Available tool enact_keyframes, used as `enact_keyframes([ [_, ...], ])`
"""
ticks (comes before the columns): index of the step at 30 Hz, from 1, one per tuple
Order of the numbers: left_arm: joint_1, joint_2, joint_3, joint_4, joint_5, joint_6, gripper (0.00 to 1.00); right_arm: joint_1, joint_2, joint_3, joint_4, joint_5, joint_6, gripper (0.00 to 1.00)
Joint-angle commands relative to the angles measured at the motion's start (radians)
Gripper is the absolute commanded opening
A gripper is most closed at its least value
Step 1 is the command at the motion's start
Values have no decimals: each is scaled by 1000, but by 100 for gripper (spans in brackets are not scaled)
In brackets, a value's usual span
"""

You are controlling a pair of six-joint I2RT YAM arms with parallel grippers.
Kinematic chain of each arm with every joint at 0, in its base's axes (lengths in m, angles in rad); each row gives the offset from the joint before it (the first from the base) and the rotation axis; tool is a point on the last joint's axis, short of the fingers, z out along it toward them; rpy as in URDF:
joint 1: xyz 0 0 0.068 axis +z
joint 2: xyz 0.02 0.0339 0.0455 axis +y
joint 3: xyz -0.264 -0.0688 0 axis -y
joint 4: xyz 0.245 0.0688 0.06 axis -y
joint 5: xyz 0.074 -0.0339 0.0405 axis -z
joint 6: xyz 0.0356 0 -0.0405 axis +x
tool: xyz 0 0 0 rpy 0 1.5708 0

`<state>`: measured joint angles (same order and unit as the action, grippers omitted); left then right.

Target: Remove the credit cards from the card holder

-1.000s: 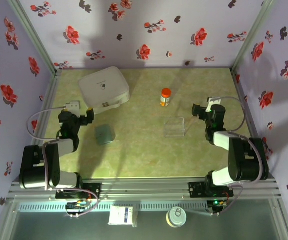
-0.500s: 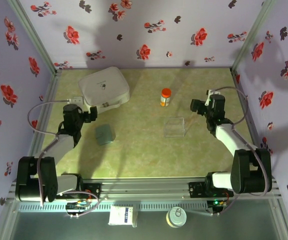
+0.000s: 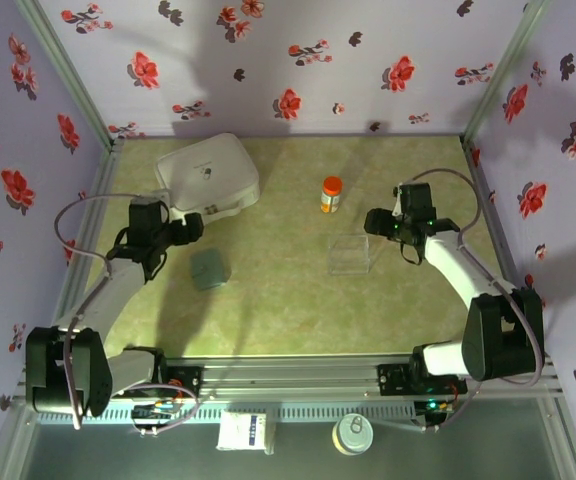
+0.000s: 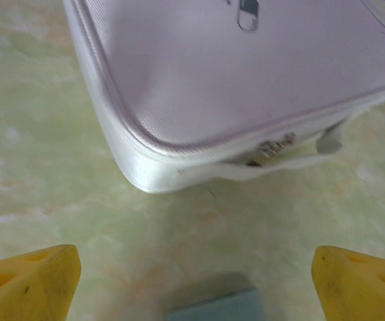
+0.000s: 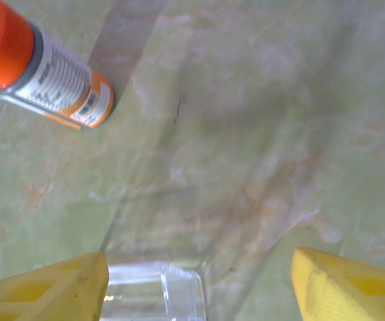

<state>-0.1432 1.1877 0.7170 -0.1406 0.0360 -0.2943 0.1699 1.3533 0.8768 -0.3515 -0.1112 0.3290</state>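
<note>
The card holder (image 3: 209, 269) is a small grey-blue wallet lying shut and flat on the green table, left of centre. Its top edge (image 4: 216, 309) shows at the bottom of the left wrist view. My left gripper (image 3: 190, 228) hovers just beyond it, beside the white case, open with nothing between its yellow fingertips (image 4: 194, 286). My right gripper (image 3: 376, 222) hangs open above the far right corner of a clear plastic box (image 3: 351, 254), its jaws (image 5: 198, 287) holding nothing. The credit cards are hidden.
A big white lidded case (image 3: 208, 175) sits at the back left, its zipped front edge (image 4: 232, 73) close ahead of the left fingers. An orange-capped bottle (image 3: 331, 194) stands behind the clear box (image 5: 152, 294), and it appears upper left in the right wrist view (image 5: 45, 77).
Both arms have unfolded from their tucked poses. The left gripper has swung right and forward toward the white case. The right gripper has moved left toward the clear box.
</note>
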Motion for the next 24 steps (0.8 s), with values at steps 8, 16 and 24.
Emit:
enact_keyframes([
  [8, -74, 66, 54, -248, 154, -119, 86, 58, -37, -41, -119, -84, 59, 68],
  [16, -119, 162, 6, -253, 158, -136, 86, 102, 14, -88, -74, -116, 70, 65],
  [24, -121, 229, 51, -318, 107, -114, 87, 131, 89, -63, -78, -26, 60, 49],
])
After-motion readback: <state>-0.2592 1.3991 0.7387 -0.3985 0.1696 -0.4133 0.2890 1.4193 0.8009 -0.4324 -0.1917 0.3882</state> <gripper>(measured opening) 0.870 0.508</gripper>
